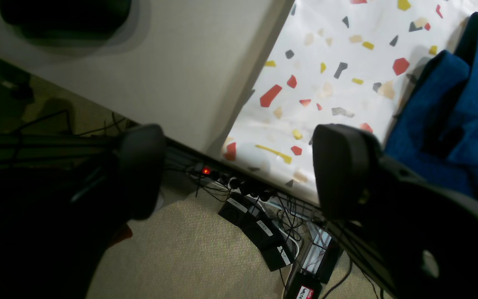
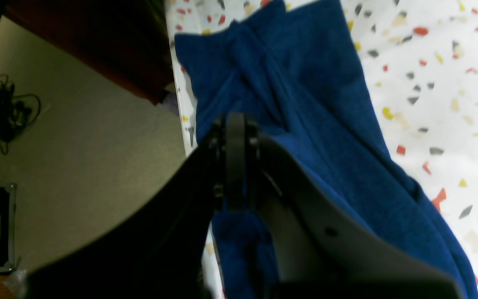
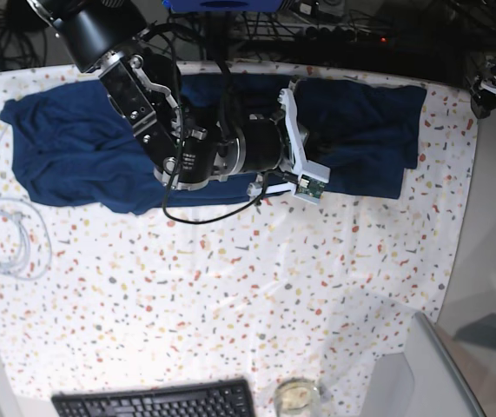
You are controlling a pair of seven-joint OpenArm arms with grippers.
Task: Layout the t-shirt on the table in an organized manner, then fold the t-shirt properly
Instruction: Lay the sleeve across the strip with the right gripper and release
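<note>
**A:** Base view, and the shirt point(image 3: 65, 148) lies as a long band along the 12 o'clock edge of the table point(image 3: 256, 287), running from about 10 o'clock round to 2 o'clock. It's rumpled, not flat.

**B:** The right arm point(image 3: 143, 95) comes in from 11 o'clock and sits over the middle of that band. On its wrist view the right gripper point(image 2: 235, 166) has its fingers pressed together, shut on nothing above the shirt point(image 2: 305, 104). The creases run up from it toward 12 o'clock, and more blue lies under it at 6 o'clock.

**A:** Speckled table point(image 2: 430, 83) shows at 3 o'clock there, floor at 9 o'clock, so that gripper is right by the table's edge.

**B:** Over on the left wrist view, the left gripper point(image 1: 239, 170) has its fingers wide apart with nothing between them. It hangs over the table's edge point(image 1: 326, 74), with a lit power strip point(image 1: 222, 176) and carpet below.

**A:** The shirt point(image 1: 450, 116) is bunched at 3 o'clock, just beside the right-hand finger point(image 1: 342, 170); I can't tell whether they touch. A plain grey surface point(image 1: 160, 62) fills 11 o'clock.

**B:** Elsewhere on the base view: a coiled white cable point(image 3: 9, 234) at 9 o'clock, a keyboard point(image 3: 152, 401) at 7 o'clock, and a glass point(image 3: 295, 395) at 6 o'clock, the last two well apart from the shirt.
</note>
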